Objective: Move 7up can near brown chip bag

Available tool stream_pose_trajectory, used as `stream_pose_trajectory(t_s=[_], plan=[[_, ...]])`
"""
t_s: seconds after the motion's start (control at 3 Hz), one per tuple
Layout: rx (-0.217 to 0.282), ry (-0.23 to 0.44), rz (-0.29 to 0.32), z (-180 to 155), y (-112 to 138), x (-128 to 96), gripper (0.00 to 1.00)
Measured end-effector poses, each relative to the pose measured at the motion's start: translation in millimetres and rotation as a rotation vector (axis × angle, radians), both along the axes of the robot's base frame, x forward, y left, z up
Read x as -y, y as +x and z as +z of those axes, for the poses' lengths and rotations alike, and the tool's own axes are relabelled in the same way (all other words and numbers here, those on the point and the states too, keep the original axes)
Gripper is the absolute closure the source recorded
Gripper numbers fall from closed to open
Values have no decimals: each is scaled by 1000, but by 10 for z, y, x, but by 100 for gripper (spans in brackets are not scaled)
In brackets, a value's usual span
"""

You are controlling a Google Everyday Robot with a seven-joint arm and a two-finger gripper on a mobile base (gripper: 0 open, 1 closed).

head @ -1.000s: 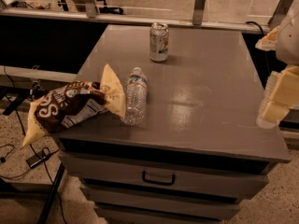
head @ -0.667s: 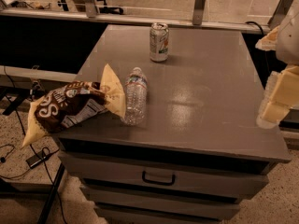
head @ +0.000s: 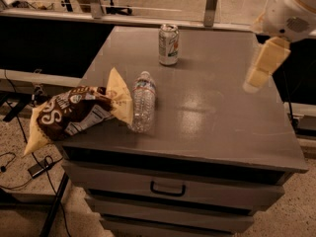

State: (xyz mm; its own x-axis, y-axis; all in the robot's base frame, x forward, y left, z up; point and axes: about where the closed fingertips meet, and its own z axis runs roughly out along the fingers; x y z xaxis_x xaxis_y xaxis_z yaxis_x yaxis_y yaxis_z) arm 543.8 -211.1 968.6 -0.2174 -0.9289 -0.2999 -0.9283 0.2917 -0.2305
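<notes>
Pincer (head: 253, 79) hovers far right; open or closed, I can't tell. A glancing reach might topple the 7up can (head: 168, 44).

The grey bench (head: 222, 117), a drawer cabinet with a flat, slightly glossy top, fills the middle of the frame. The 7up can (head: 168, 44) stands upright on it near its far edge, at upper centre. At left of centre a clear plastic water bottle (head: 143, 101) lies on its side with its cap pointing toward the can, and against its left flank rests one pale yellow end of the brown chip bag (head: 74, 112), whose other end hangs out past the bench's left edge. The gripper (head: 256, 73) hangs at upper right, above the bench's right edge and well apart from all three.
</notes>
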Motion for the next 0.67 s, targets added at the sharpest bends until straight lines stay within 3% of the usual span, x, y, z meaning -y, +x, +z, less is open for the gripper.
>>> stream_pose_trajectory(t_s=[0.33, 0.67], plan=[[57, 101, -37, -37, 620, -76, 0], [179, 174, -149, 119, 1021, -83, 0]])
